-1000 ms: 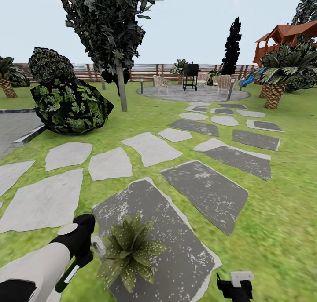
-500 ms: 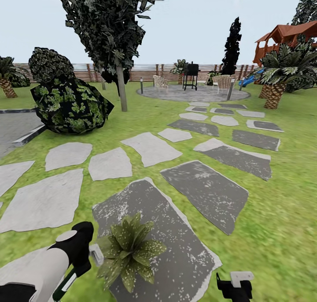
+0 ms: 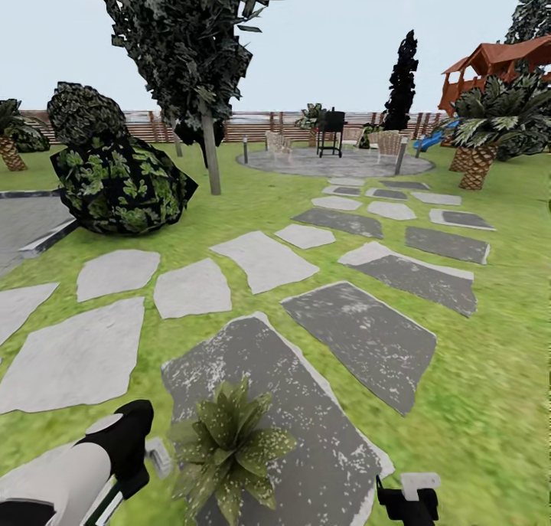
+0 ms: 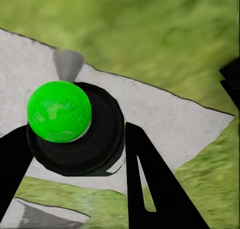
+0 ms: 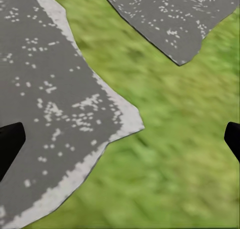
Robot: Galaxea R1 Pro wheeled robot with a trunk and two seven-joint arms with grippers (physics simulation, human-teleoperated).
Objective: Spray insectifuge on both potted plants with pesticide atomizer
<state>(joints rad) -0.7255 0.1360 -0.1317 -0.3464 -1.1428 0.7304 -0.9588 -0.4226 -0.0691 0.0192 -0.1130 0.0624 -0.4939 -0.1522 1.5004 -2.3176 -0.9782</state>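
The left gripper (image 4: 75, 189) is clamped around the slim atomizer (image 4: 75, 134), probably light, rigid and slippery; the right gripper (image 5: 120, 139) is spread wide, with the potted plant (image 3: 229, 445) at the head view's six o'clock.

Frame edge cuts right tool (image 3: 408, 499) — jaws open.

This was a back garden. A lawn (image 3: 490, 373) filled most of the frame, crossed by grey stepping stones (image 3: 360, 342) running from the lower left up to a paved circle (image 3: 337, 162) at centre top, where a black grill (image 3: 331, 130) and wicker chairs (image 3: 279, 143) stood. A brown slatted fence (image 3: 245, 124) closed the far edge. A tree (image 3: 195, 44) rose at upper left beside a dark shrub (image 3: 115, 178); palms (image 3: 490, 128) and a red-roofed playhouse (image 3: 497, 63) occupied the upper right.
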